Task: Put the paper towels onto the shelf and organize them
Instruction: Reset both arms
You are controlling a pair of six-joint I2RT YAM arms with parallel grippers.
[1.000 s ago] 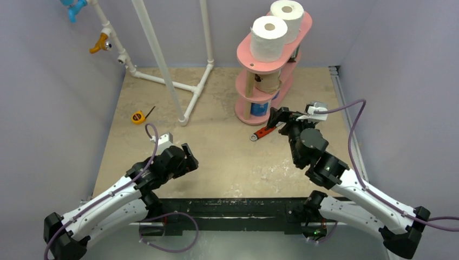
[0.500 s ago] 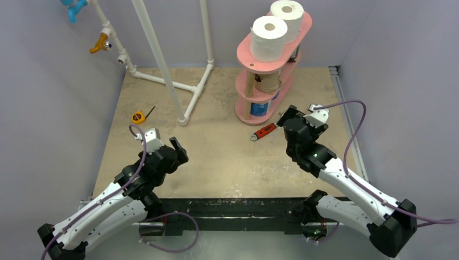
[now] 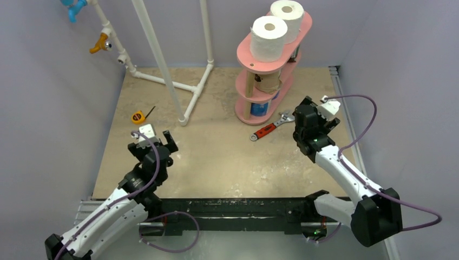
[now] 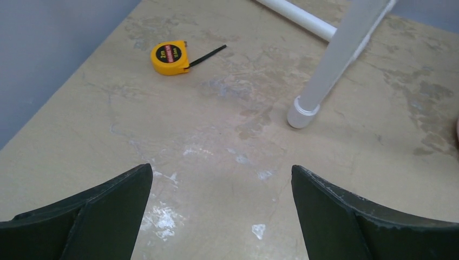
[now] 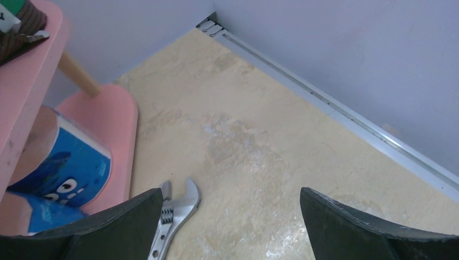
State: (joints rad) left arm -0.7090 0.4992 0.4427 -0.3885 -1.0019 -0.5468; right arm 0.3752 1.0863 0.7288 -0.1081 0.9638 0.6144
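- Paper towels (image 3: pixel 269 38): two white rolls atop pink shelf (image 3: pixel 242 57), blue-wrapped roll (image 5: pixel 65 173) on bottom board.
- Red-handled wrench (image 3: pixel 265 130) lies just beside shelf base.
- Left gripper (image 4: pixel 221 170), right gripper (image 5: pixel 230 190): jaws wide apart, empty.

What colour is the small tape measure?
The tape measure is yellow, with a black round label; the left wrist view shows it best.

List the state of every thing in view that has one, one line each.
left gripper, open, holding nothing
right gripper, open, holding nothing
shelf, upright
white paper towels, two, upright on top board
tan roll, on middle board
blue-wrapped roll, on bottom board
wrench, flat on table beside shelf
tape measure, flat on table
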